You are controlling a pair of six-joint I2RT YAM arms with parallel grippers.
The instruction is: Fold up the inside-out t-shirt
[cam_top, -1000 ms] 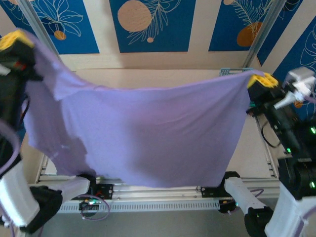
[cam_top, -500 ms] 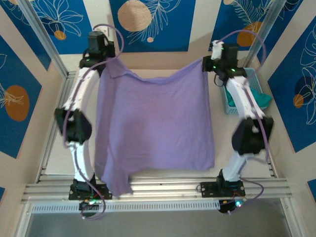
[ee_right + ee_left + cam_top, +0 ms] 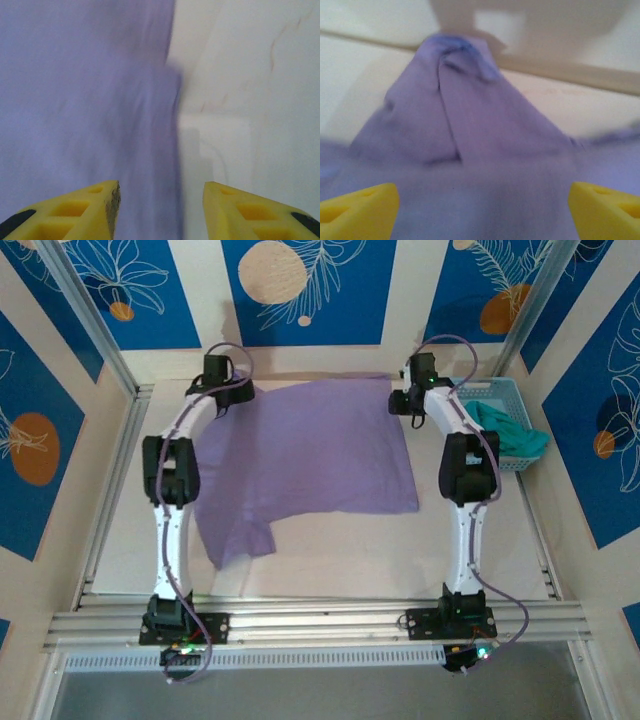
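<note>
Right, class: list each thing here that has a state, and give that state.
t-shirt, lying spread on the table, near-left corner rumpled.
left fingers, open, over its far-left corner.
right fingers, open, over its far-right edge.
blue basket, holding a teal garment.

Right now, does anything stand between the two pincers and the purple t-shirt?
Nothing visible does. The left pincer and the right pincer hang open directly over the far edge of the t-shirt. The blue basket sits off to the right.
</note>
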